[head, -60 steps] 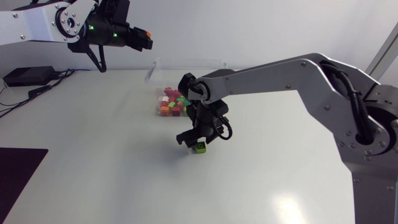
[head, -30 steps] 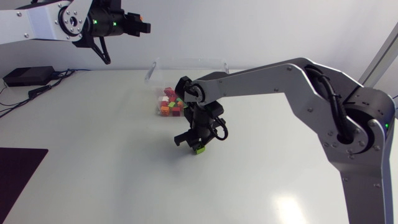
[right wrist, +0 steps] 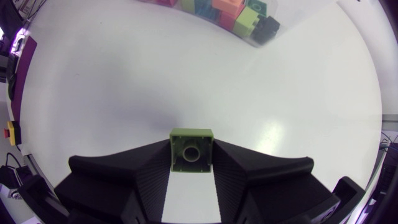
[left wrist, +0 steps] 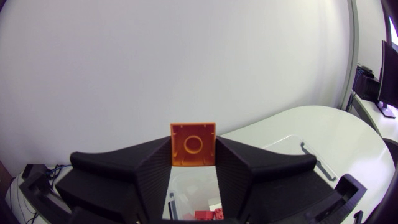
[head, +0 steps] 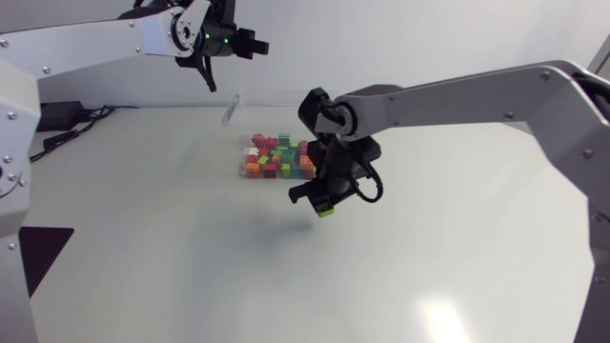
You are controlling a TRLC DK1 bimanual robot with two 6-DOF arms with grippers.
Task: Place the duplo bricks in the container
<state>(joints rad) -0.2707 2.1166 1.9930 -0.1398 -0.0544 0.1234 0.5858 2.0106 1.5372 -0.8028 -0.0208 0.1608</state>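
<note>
Green brick (right wrist: 191, 150) clamped in right gripper (head: 321, 203) above the table, just short of the clear container (head: 286, 95) by the far edge, orange brick (left wrist: 193, 144) pinched in left gripper (head: 250, 45) high beside it, many bricks (head: 272, 157) already inside, seemingly just these two to drop.

Clear container (head: 276, 114) on white table (head: 191, 267)

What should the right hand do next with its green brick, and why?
Probably carry it over the container: the right hand is shut on the green brick, clear of the table, but beside the container, not above it.
</note>
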